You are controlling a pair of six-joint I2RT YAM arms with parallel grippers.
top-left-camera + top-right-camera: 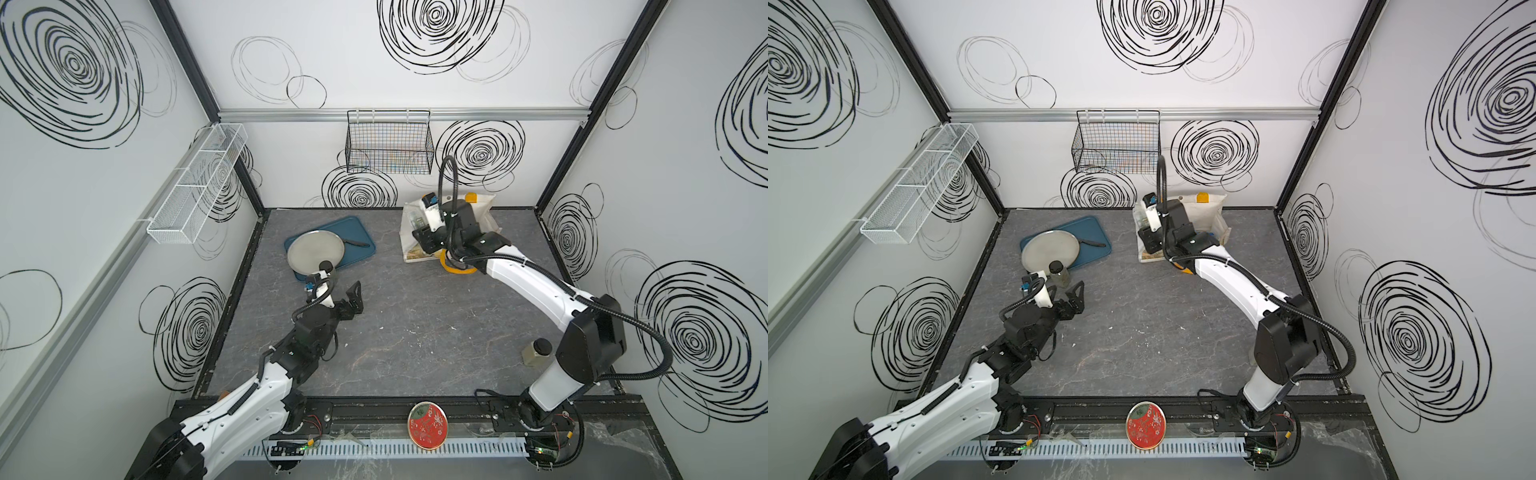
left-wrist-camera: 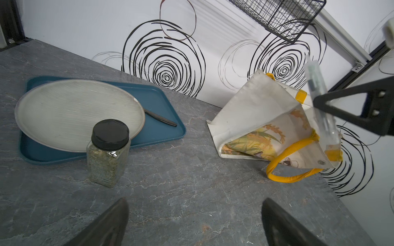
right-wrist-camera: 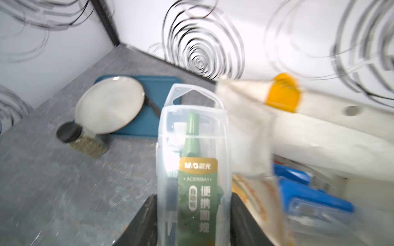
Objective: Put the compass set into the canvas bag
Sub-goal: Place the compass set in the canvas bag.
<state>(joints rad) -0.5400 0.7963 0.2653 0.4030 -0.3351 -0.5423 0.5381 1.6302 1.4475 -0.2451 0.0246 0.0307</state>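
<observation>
While pinched in right claw [image 3: 193, 213], clear oblong plastic compass set [image 3: 193, 149] by limp canvas bag [image 2: 251, 110]; left claw [image 2: 195, 200] wide.

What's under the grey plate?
A blue tray lies under the grey plate. A black utensil handle sticks out from beneath; its other end is covered.

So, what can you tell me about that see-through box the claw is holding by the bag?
The compass set is a slim, clear plastic case with a hang-hole tab at its free end. Inside show a dark green compass and a green-and-gold printed label. The right claw grips the other end between its black fingers, holding it in the air beside the open canvas bag, not yet inside. Whether it brushes the fabric is unclear.
</observation>
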